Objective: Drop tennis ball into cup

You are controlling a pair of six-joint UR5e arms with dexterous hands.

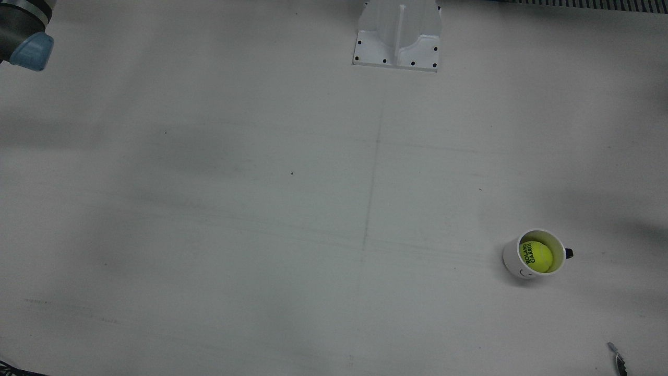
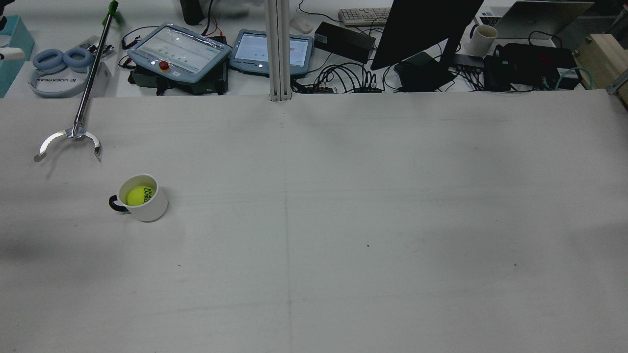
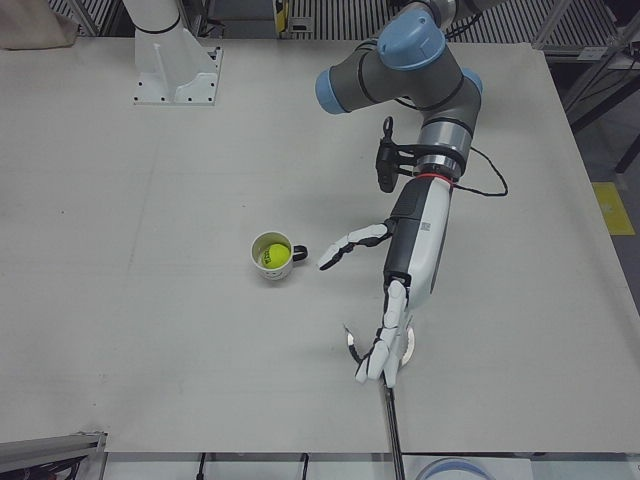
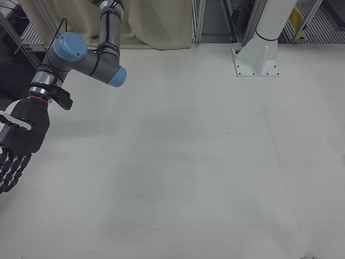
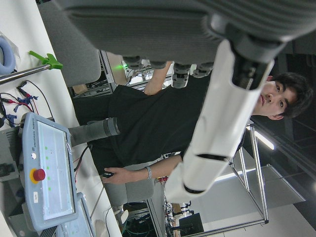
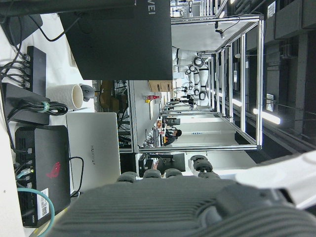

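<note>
A yellow tennis ball (image 1: 537, 256) lies inside a white cup (image 1: 514, 258) with a dark handle on the table. They also show in the rear view, the ball (image 2: 139, 195) in the cup (image 2: 152, 208), and in the left-front view, the ball (image 3: 272, 256) in the cup (image 3: 276, 270). My left hand (image 3: 385, 290) hangs open and empty in the air to the right of the cup, fingers spread, apart from it. My right hand (image 4: 16, 145) is open and empty at the far left edge of the right-front view, far from the cup.
A metal reacher tool (image 2: 73, 132) with a curved claw lies on the table beyond the cup. A white arm pedestal (image 1: 399, 36) stands at the table's robot side. Tablets, cables and a monitor sit past the operators' edge (image 2: 196, 54).
</note>
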